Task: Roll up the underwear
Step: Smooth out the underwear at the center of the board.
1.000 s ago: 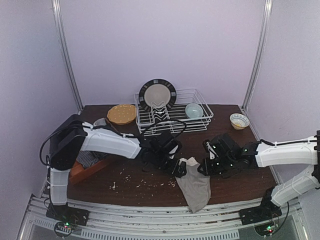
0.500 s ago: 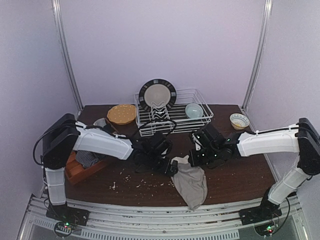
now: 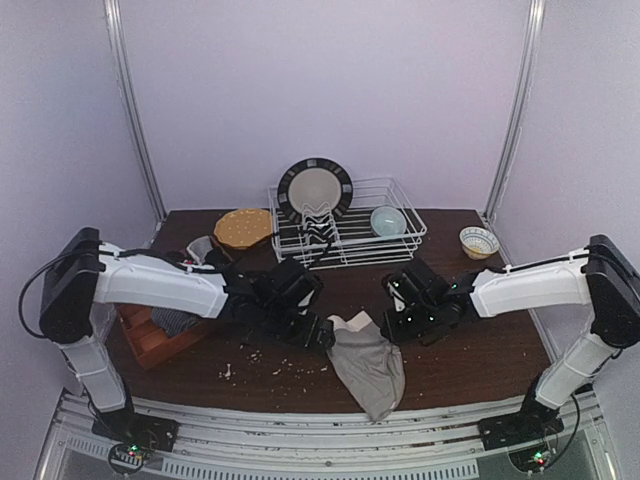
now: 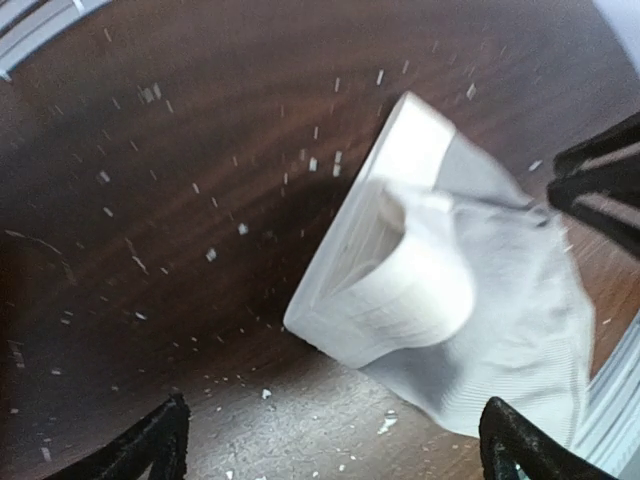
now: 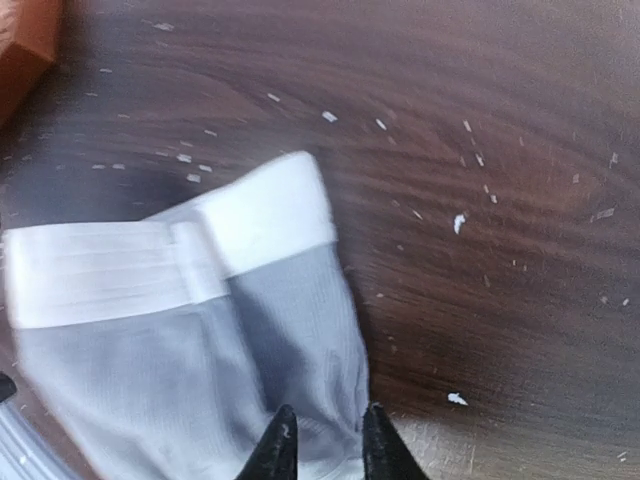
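Observation:
The grey-beige underwear [image 3: 368,362] with a white waistband lies rumpled on the dark table, its lower end reaching the front edge. It also shows in the left wrist view [image 4: 460,300] and the right wrist view [image 5: 200,340]. My left gripper [image 3: 318,332] is wide open and empty just left of the waistband, its fingertips [image 4: 165,445] clear of the cloth. My right gripper [image 3: 397,325] is shut on a fold at the garment's right edge, fingers [image 5: 278,450] close together. A dark striped garment [image 3: 176,320] lies in the orange-brown box [image 3: 148,346] at the left.
A white dish rack [image 3: 400,240] at the back holds a dark-rimmed plate [image 3: 315,190] and a pale bowl [image 3: 388,221]. A patterned bowl [image 3: 478,241] stands back right, a yellow dish [image 3: 243,228] back left. Pale crumbs [image 3: 270,365] are scattered on the table.
Both grippers have moved left, and the grey-beige underwear has slid left with the right gripper. The left gripper now stands off the waistband.

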`<control>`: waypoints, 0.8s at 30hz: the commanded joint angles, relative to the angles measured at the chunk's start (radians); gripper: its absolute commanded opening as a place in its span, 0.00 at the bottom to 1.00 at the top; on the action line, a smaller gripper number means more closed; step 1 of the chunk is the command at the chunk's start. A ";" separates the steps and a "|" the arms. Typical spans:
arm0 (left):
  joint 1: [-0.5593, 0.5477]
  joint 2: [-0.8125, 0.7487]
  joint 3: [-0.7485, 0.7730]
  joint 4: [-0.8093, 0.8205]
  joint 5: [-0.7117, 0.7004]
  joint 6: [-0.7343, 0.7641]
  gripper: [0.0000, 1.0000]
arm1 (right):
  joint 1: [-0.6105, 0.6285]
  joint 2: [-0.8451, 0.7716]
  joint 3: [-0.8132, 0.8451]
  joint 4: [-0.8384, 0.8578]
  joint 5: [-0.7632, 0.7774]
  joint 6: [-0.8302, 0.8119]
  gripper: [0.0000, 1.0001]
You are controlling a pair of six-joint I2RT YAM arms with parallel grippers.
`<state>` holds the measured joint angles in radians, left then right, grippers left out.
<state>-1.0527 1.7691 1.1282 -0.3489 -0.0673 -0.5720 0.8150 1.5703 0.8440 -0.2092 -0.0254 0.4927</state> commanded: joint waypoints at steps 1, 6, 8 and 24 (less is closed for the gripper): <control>0.005 -0.116 -0.032 0.073 -0.089 0.006 0.98 | -0.002 -0.098 0.007 -0.006 -0.053 -0.037 0.27; 0.010 -0.175 -0.115 0.276 0.015 0.064 0.97 | -0.002 -0.125 0.003 0.013 -0.114 -0.037 0.31; 0.010 -0.159 -0.095 0.269 0.056 0.074 0.88 | -0.002 -0.106 0.003 0.017 -0.141 -0.033 0.32; 0.038 0.199 0.146 0.143 0.219 0.019 0.00 | 0.071 -0.036 -0.127 0.164 -0.256 0.029 0.12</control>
<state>-1.0412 1.9190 1.2572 -0.1753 0.1703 -0.5247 0.8658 1.4899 0.7467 -0.0811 -0.2531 0.5041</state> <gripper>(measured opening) 0.001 0.131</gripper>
